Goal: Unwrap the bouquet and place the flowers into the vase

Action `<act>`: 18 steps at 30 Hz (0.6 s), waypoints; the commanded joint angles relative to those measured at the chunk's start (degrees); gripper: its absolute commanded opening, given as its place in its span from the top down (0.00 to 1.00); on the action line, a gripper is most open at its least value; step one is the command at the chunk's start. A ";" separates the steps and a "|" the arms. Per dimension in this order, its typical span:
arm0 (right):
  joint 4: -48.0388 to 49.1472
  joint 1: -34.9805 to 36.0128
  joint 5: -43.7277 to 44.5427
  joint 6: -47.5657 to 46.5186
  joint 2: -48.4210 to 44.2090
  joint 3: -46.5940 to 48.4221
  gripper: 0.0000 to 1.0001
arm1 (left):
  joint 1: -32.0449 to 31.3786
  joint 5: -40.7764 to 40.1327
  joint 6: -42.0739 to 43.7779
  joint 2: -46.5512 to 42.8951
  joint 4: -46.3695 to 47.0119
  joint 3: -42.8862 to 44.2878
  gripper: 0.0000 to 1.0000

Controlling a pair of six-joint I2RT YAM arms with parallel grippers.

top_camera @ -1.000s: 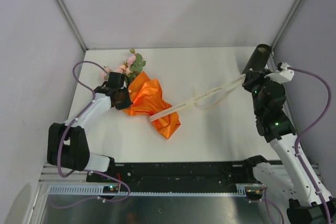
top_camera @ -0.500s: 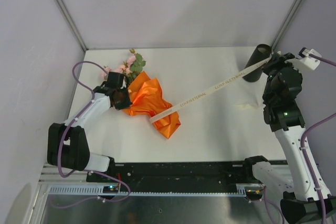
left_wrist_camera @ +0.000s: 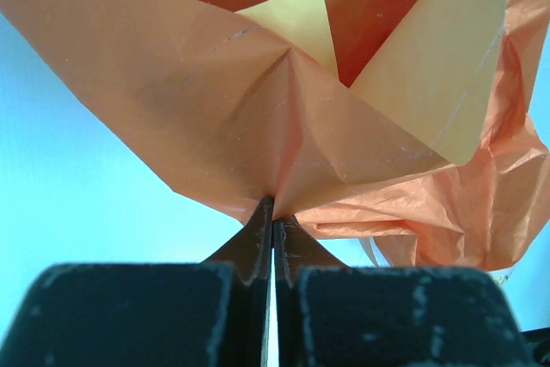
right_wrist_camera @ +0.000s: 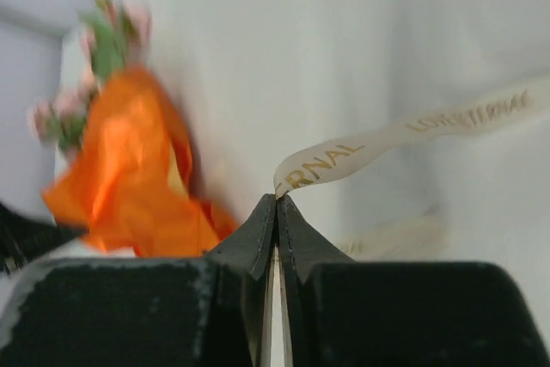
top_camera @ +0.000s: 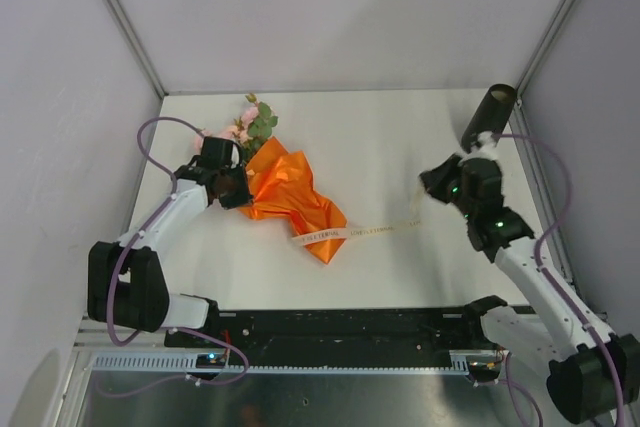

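The bouquet lies at the table's left, with its pink flowers (top_camera: 248,125) poking out of the crumpled orange paper (top_camera: 295,197). My left gripper (top_camera: 238,190) is shut on a fold of that paper (left_wrist_camera: 258,100), its tips (left_wrist_camera: 273,212) pinching the edge. A cream ribbon (top_camera: 350,233) with gold lettering lies slack from the paper's lower end toward my right gripper (top_camera: 428,184). In the right wrist view the ribbon (right_wrist_camera: 404,135) ends right at the shut tips (right_wrist_camera: 277,197). The paper (right_wrist_camera: 129,169) and flowers (right_wrist_camera: 103,49) are blurred beyond. The black vase (top_camera: 490,115) stands at the far right corner, behind the right arm.
Grey walls enclose the white table (top_camera: 380,147) on three sides, with metal posts at the back corners. A black rail (top_camera: 340,325) runs along the near edge between the arm bases. Purple cables (top_camera: 150,137) loop off both arms.
My right arm has swung from beside the vase down and left over the table. The ribbon, stretched taut before, now lies slack on the table. The left gripper has kept its hold.
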 commanded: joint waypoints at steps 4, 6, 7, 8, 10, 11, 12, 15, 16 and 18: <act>2.84 13.86 -2.53 16.88 9.20 -6.28 0.72 | 0.33 4.76 1.39 -1.47 0.72 -0.71 0.99; 3.62 15.74 -1.58 20.65 13.51 -6.79 0.61 | 0.33 5.51 1.43 -1.40 0.78 -0.77 0.99; 3.49 16.64 -0.93 22.38 15.71 -6.92 0.57 | 0.29 5.65 1.49 -1.39 0.81 -0.89 0.99; 3.16 17.31 -0.07 24.61 17.33 -6.99 0.52 | 0.31 5.81 1.65 -1.43 0.87 -1.00 0.99; 2.63 18.25 0.74 27.94 20.95 -7.04 0.47 | 0.32 6.19 1.82 -1.56 0.91 -1.19 0.99; 2.77 18.60 0.90 29.23 22.11 -7.04 0.45 | 0.33 6.30 1.82 -1.60 0.92 -1.28 0.99; 3.37 19.00 0.75 30.01 23.17 -7.05 0.44 | 0.33 6.44 1.82 -1.66 0.92 -1.33 0.99; 5.64 20.42 0.21 31.23 25.21 -7.12 0.41 | 0.29 6.64 1.84 -1.86 1.02 -1.36 0.99; 6.08 20.87 -0.16 31.97 25.86 -7.13 0.41 | 0.31 6.65 1.83 -1.88 1.06 -1.37 0.99; 5.64 21.30 -1.48 36.03 27.28 -7.07 0.40 | 0.32 6.62 1.80 -2.03 1.04 -1.37 0.99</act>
